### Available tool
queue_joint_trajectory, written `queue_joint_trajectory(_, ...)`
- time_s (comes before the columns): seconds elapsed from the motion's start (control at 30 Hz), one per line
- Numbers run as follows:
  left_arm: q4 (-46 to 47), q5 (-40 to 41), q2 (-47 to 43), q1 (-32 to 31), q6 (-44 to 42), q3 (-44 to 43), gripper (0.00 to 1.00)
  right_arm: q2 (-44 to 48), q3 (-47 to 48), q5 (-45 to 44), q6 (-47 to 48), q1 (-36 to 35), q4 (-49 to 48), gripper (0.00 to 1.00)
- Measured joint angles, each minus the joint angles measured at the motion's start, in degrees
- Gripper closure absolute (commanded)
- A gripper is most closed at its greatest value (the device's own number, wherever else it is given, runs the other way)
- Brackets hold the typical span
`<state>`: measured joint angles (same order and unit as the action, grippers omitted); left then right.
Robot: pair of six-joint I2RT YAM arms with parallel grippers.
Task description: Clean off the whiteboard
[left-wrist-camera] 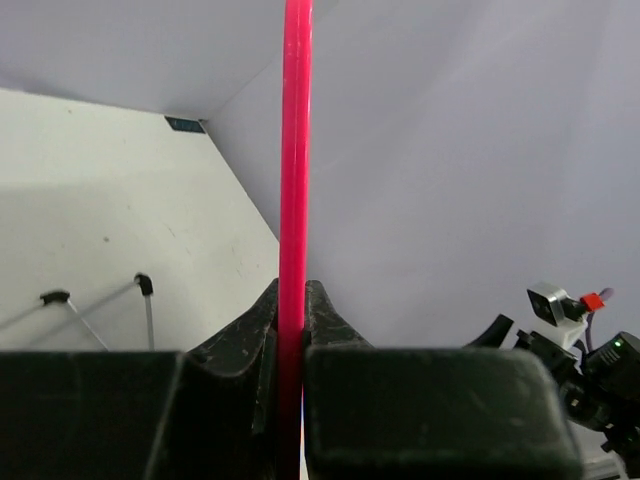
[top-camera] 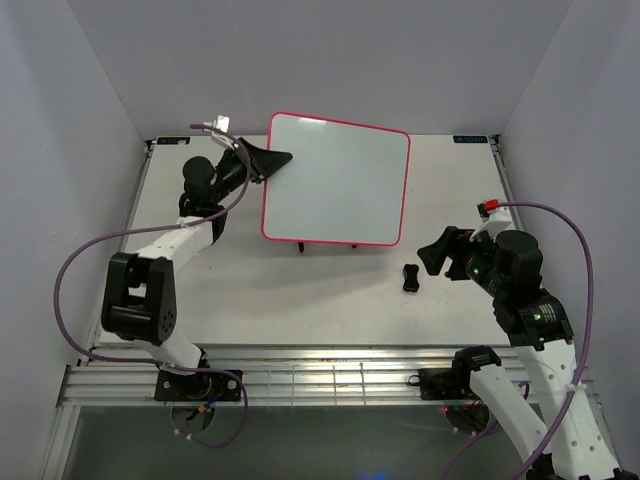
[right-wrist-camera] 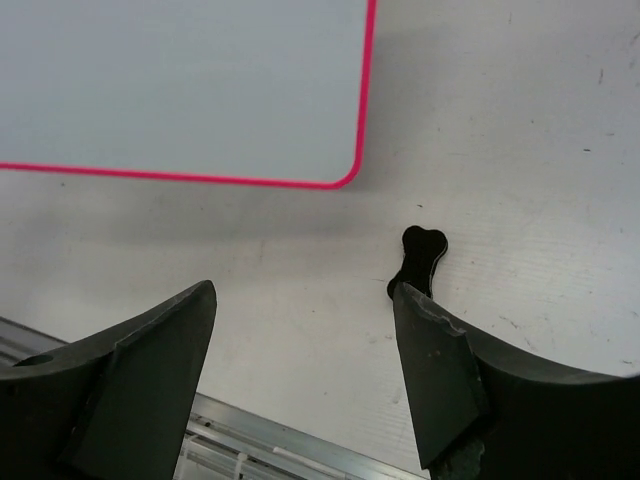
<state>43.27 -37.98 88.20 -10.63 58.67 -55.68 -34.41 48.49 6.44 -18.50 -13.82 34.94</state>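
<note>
White counter, whiteboard with pink-red frame toward counter's far edge, midway across, face blank, left claw clamped on its left frame edge, right claw jaws apart, empty, near right edge, small black eraser on counter just beside it

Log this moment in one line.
left hand: shut on whiteboard edge | right hand: open, empty | eraser: on table | whiteboard face: blank
</note>
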Motion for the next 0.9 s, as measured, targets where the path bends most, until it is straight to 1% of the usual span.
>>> queue_joint_trajectory(0.23, 16.3, -4.2, 18.5, 0.1, 3.0, -10.8, 1.0, 1.7, -0.3, 3.7, 0.2, 0.0, 1.6, 0.23)
queue_joint_trajectory(0.33, 21.6, -6.7, 24.2, 0.5, 4.8, -14.0, 1.0, 2.6, -1.1, 4.9, 0.3, 0.0, 1.7, 0.23)
queue_joint_trajectory(0.6, 27.4, -13.5, 32.2, 1.8, 6.9, -22.6, 1.0, 2.8, -2.6, 7.8, 1.4, 0.0, 2.0, 0.22)
queue_joint_trajectory(0.9, 29.2, -16.0, 37.3, 5.3, 9.2, -23.3, 1.0, 2.3, -2.6, 9.5, 2.7, 0.0, 2.0, 0.22)
